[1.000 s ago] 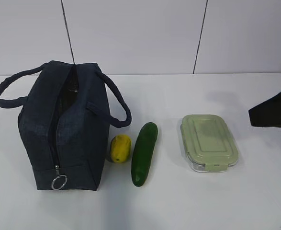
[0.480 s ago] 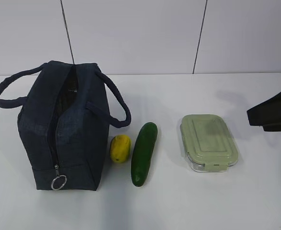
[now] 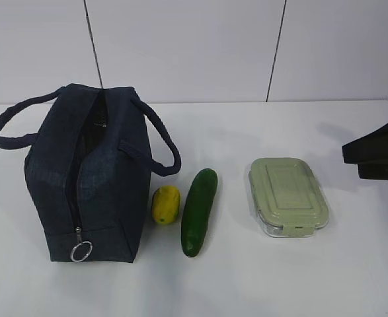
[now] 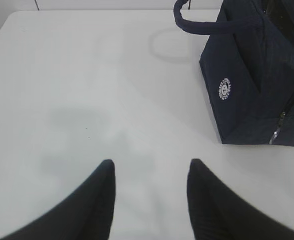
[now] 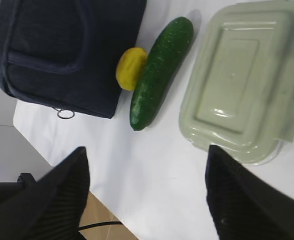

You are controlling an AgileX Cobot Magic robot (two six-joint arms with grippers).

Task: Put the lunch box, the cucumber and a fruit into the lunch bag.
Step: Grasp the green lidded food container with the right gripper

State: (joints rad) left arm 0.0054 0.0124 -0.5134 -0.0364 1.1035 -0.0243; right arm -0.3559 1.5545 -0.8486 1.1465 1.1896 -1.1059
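Note:
The navy lunch bag [image 3: 88, 178] stands at the left of the table with its top zipper open; it also shows in the left wrist view [image 4: 259, 82] and the right wrist view [image 5: 61, 50]. The yellow fruit [image 3: 166, 204] lies beside it, touching the cucumber [image 3: 199, 211]. The lunch box [image 3: 288, 195] with its pale green lid lies to the right. My right gripper [image 5: 147, 155] is open and empty, above the table near the lunch box [image 5: 244, 80]; its black fingers [image 3: 377, 156] enter at the right edge. My left gripper [image 4: 151, 167] is open and empty over bare table left of the bag.
The white table's [image 3: 246, 284] front edge shows in the right wrist view [image 5: 86, 172], with floor and a black cable [image 5: 94, 226] below it. A white panelled wall [image 3: 194, 46] stands behind the table.
The right gripper's fingers at the right edge have shifted slightly and now stand a little apart. The bag, fruit, cucumber and lunch box have not moved.

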